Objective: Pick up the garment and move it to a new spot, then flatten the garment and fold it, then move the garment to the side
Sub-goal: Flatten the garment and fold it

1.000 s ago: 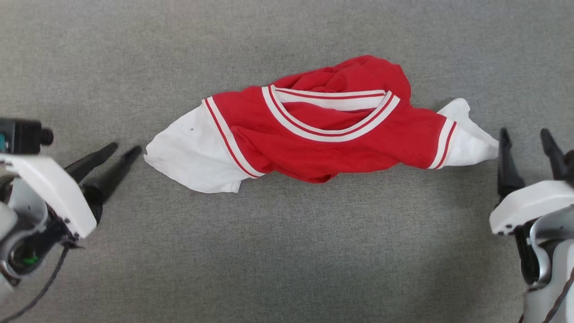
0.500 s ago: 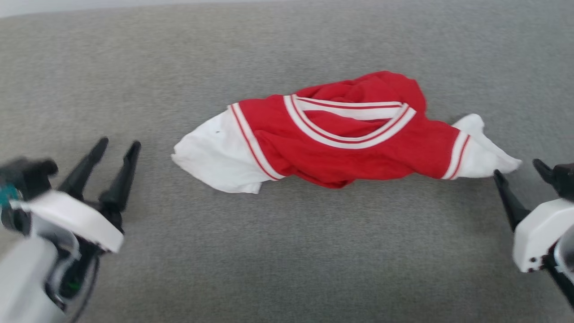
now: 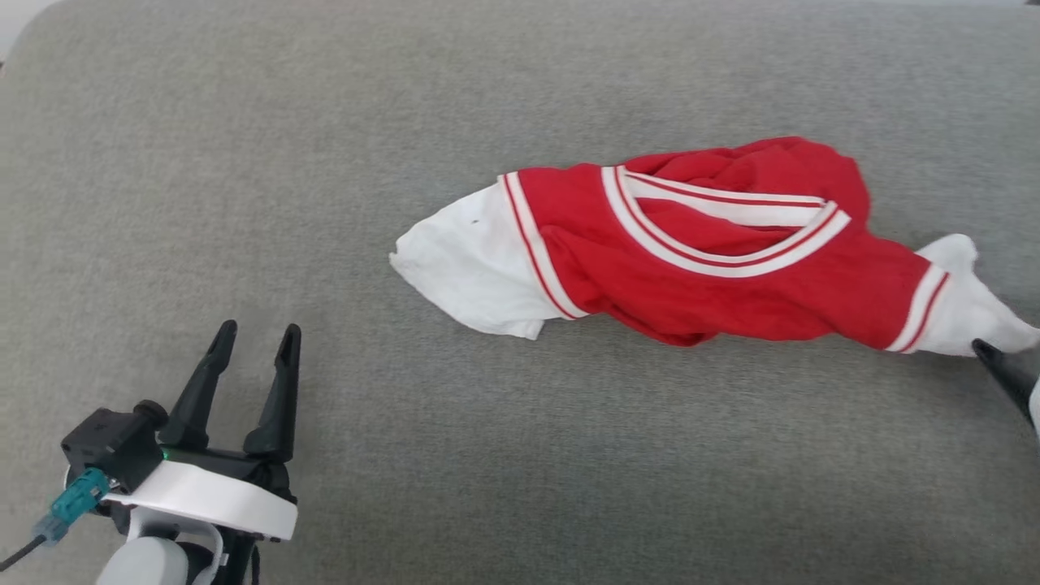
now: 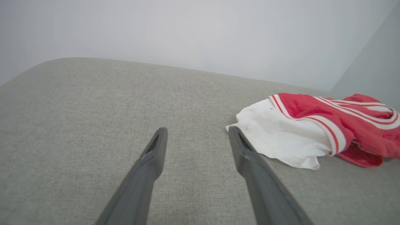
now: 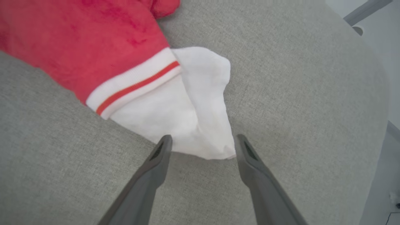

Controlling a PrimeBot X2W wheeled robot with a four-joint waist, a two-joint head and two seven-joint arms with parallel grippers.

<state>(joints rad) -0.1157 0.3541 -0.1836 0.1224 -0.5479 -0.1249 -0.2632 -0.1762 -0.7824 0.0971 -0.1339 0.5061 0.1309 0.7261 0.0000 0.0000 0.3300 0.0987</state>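
Observation:
The garment [image 3: 715, 252], a red jersey with white sleeve ends and striped neck trim, lies crumpled across the grey cushion, sleeves spread left and right. My left gripper [image 3: 253, 335] stands open at the lower left, well clear of the white left sleeve [image 3: 467, 264]. In the left wrist view that gripper [image 4: 197, 132] points past the garment [image 4: 312, 125], its fingers empty. One right fingertip [image 3: 987, 351] shows at the right edge beside the white right sleeve. In the right wrist view my right gripper [image 5: 203, 140] is open just short of the sleeve's tip [image 5: 193, 125], with nothing between its fingers.
The grey fabric surface [image 3: 325, 162] stretches wide to the left and front of the garment. Its rounded edge [image 5: 379, 93] drops off to the right of the right sleeve. A pale wall [image 4: 187, 28] rises behind the far edge.
The head camera has swung left, shifting the garment right in view. My left gripper has opened wider and drawn back from the left sleeve. The right gripper stays open near the right sleeve.

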